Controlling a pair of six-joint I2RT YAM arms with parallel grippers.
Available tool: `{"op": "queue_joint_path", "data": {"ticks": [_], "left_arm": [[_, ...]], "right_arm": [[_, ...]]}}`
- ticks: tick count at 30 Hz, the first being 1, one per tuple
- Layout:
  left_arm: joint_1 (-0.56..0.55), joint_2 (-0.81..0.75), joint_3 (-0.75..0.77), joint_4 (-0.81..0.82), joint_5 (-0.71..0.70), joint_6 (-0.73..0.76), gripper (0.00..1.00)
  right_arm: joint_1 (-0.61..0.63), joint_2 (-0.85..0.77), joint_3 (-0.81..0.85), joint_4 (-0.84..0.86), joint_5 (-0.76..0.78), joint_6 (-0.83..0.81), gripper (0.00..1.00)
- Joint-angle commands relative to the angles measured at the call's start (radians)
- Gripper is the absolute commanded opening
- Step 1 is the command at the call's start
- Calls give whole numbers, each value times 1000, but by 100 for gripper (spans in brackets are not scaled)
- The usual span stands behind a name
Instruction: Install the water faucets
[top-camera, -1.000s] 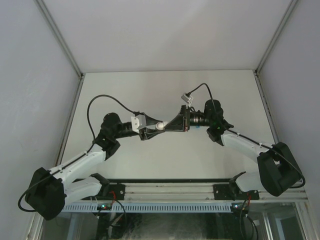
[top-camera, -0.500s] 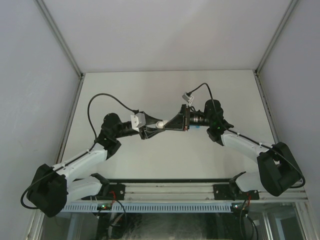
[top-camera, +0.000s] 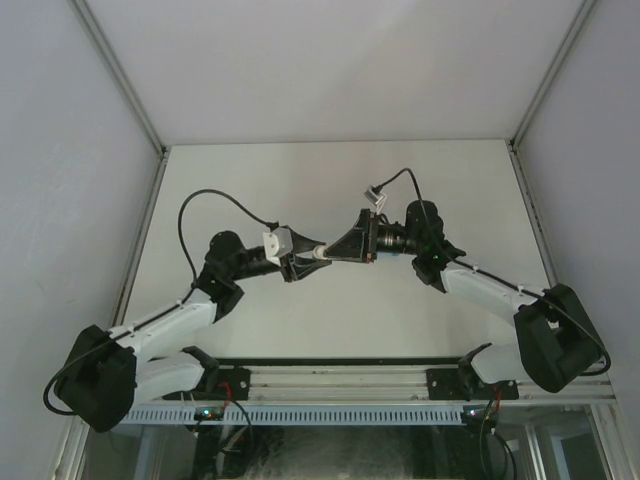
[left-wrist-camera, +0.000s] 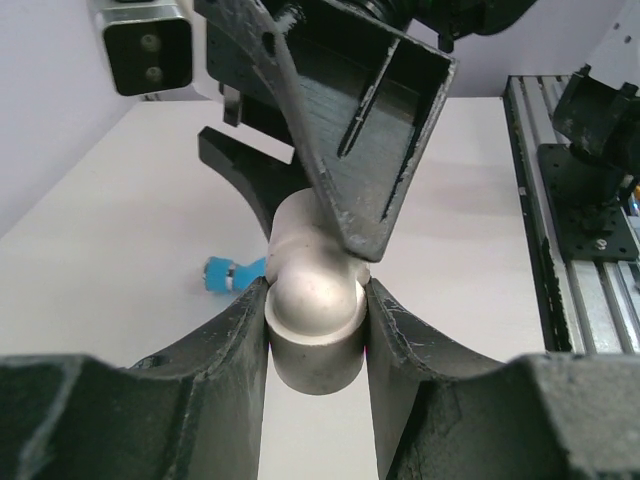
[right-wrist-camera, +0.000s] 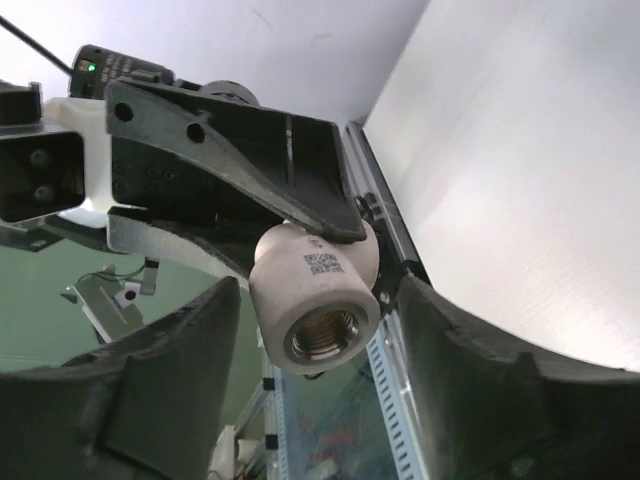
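left claw: shut tight on the fitting, pinching its rounded body from both sides; it holds the fitting up off the table
right claw: jaws parted, one on each side of the fitting, with a thin gap showing on both sides; it seems to grip nothing
fitting mouth: the brass-threaded opening faces straight toward the right wrist; so the fitting's axis runs along the line between the two claws
faucet: lies on its side on the table, in neither claw; from the left wrist it sits beyond the fitting and a little to the far side, low under the right claw; one end is hidden behind a left finger
faucet axis: roughly across the left wrist view, blue end outward; which end carries the thread i cannot tell
nearer arm: the right, by my reading; it is also the free one
what the move turns on: the right claw must back off the fitting and drop to the faucet; then its threaded end has to line up with the brass mouth
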Motion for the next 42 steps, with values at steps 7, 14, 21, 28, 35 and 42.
{"op": "queue_joint_path", "data": {"ticks": [7, 14, 21, 28, 35, 42], "left_arm": [[47, -12, -152, 322, -49, -133, 0], [59, -39, -191, 321, -43, -121, 0], [59, -45, -198, 296, -37, -120, 0], [60, -66, -193, 223, -35, -80, 0], [59, -73, -189, 190, -38, -61, 0], [59, -91, -189, 154, -40, -48, 0]], "right_arm": [[-148, -141, 12, -361, 118, -302, 78], [-319, -88, 106, -772, 545, -589, 72], [-269, 173, 282, -886, 738, -683, 69], [-192, 350, 463, -966, 918, -725, 74], [-133, 478, 593, -999, 1008, -748, 69], [-115, 526, 611, -1025, 1050, -714, 66]]}}
